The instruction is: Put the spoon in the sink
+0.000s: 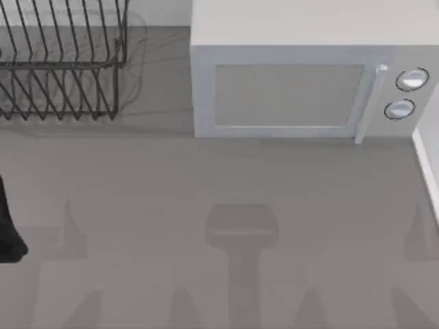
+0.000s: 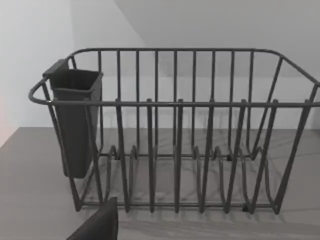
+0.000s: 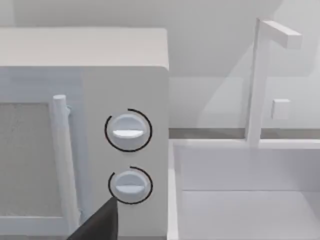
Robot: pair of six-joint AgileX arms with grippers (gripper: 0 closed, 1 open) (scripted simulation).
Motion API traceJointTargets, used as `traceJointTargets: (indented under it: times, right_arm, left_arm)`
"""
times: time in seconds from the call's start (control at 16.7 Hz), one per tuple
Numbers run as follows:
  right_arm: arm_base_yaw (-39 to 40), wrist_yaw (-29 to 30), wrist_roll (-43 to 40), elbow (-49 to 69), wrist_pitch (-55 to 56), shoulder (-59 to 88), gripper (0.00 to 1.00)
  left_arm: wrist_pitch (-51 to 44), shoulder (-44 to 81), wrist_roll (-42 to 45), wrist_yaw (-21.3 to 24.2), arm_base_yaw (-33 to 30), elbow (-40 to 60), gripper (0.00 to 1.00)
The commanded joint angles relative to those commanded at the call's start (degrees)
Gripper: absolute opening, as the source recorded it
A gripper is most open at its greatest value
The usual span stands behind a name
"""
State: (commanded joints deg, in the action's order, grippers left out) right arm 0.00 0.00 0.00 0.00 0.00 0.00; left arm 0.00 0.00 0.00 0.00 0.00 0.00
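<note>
1 relation governed the move: the sink [image 3: 240, 200] lay at the counter's [image 1: 206, 178] right edge, nearest the right gripper [image 3: 97, 224] (grip state indeterminate); the left gripper [image 2: 97, 225], likewise indeterminate, faced the dish rack [image 2: 175, 140].

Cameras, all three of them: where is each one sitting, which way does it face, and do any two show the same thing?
Top view: above the table, looking down on dish rack, microwave; left arm at the left edge.
Left wrist view: faces the dish rack and its cutlery holder; a dark gripper tip.
Right wrist view: faces microwave dials, sink, faucet.
Shared: rack, microwave with top view.
</note>
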Motion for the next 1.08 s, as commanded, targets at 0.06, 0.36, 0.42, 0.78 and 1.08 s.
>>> traceJointTargets:
  times: [0.06, 0.36, 0.42, 0.78, 1.08]
  right_arm:
    - [0.0, 0.0, 0.0, 0.0, 0.0, 0.0, 1.0]
    - [-1.8, 0.2, -5.7, 2.8, -3.1, 4.1, 1.0]
    - [-2.6, 0.3, -8.6, 4.1, -4.5, 6.1, 1.0]
    - [-8.9, 0.0, -38.4, 15.4, -17.7, 23.8, 1.0]
    - [-15.5, -0.1, -73.5, 26.2, -31.8, 42.6, 1.0]
  left_arm:
    - [0.0, 0.0, 0.0, 0.0, 0.0, 0.0, 1.0]
    - [0.0, 0.0, 0.0, 0.0, 0.0, 0.0, 1.0]
    - [0.0, 0.0, 0.0, 0.0, 0.0, 0.0, 1.0]
    - [0.0, 0.0, 0.0, 0.0, 0.0, 0.0, 1.0]
    - [0.0, 0.0, 0.0, 0.0, 0.0, 0.0, 1.0]
